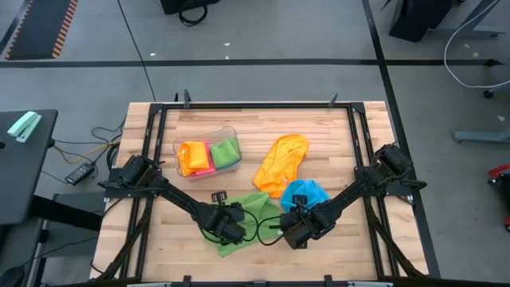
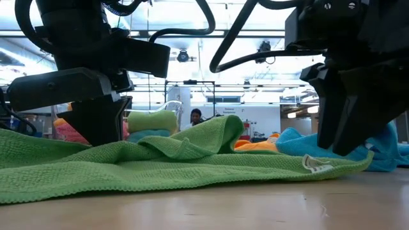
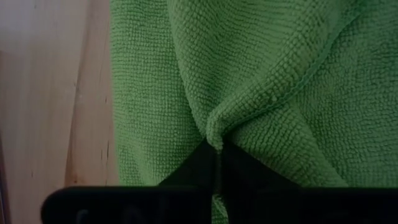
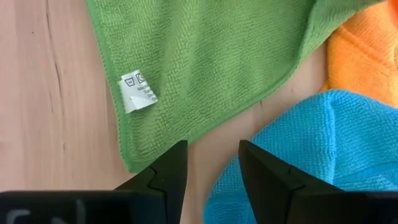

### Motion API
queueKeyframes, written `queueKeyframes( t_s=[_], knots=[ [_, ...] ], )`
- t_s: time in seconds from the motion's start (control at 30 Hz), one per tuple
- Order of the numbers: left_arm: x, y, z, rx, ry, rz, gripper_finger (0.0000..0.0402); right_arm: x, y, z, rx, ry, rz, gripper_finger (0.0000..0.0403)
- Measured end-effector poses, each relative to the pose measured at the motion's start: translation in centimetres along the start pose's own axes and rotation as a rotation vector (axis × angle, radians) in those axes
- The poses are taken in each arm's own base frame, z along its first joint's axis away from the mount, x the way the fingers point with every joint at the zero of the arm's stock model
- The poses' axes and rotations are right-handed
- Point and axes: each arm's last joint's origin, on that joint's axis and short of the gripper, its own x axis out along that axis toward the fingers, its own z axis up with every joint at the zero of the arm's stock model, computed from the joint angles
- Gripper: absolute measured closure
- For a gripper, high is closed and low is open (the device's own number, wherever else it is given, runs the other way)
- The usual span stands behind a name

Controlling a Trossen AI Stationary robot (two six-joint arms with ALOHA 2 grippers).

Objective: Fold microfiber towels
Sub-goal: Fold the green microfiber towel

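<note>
A green microfiber towel (image 1: 253, 204) lies spread and rumpled on the wooden table near its front edge, also seen in the low view (image 2: 160, 167). My left gripper (image 3: 214, 152) is shut on it near its left part (image 1: 229, 227). My right gripper (image 4: 212, 168) stands open just above bare wood, between the green towel's tagged corner (image 4: 138, 92) and a sky blue towel (image 4: 323, 143). An orange towel (image 1: 281, 162) lies crumpled behind the blue one (image 1: 305, 194). My left gripper pinches a puckered fold (image 3: 217, 124) of the green towel between its two fingers. The fingers come from above, slanting steeply down. The cloth gathers into creases at the fingertips, and the rest of the towel lies slack on the table with a raised ridge (image 2: 211, 131).
A clear plastic tub (image 1: 209, 151) at the back left holds folded orange, pink and green towels. A black frame (image 1: 255, 105) runs round the table's edges. Bare wood shows at the front (image 2: 255, 204) and back right.
</note>
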Motion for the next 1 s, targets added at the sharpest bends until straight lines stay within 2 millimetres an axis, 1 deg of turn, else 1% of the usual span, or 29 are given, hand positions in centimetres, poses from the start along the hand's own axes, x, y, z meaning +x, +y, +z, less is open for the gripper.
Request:
queueKeyframes(
  t_s=[0.13, 0.27, 0.4, 0.57, 0.77, 1.0],
  knots=[
    [0.0, 0.0, 0.0, 0.000, 0.000, 0.000, 0.0367, -0.2, 0.0, 0.1, -0.007, -0.011, 0.004, 0.0251],
    [0.0, 0.0, 0.0, 0.001, 0.001, 0.000, 0.0373, -0.8, -0.2, 0.4, -0.010, -0.053, -0.009, 0.0251],
    [0.0, 0.0, 0.0, 0.001, 0.000, 0.000, 0.0369, -1.1, -0.2, 0.7, -0.022, -0.090, -0.005, 0.0251],
    [0.0, 0.0, 0.0, 0.002, 0.000, 0.000, 0.0362, -1.1, -0.1, 0.9, -0.029, -0.107, 0.005, 0.0251],
    [0.0, 0.0, 0.0, 0.001, -0.001, 0.000, 0.0368, -1.2, 0.1, 1.1, -0.051, -0.127, 0.015, 0.0251],
    [0.0, 0.0, 0.0, 0.000, -0.002, -0.001, 0.0362, -1.1, 0.7, 2.2, -0.173, -0.286, 0.046, 0.0251]
  ],
)
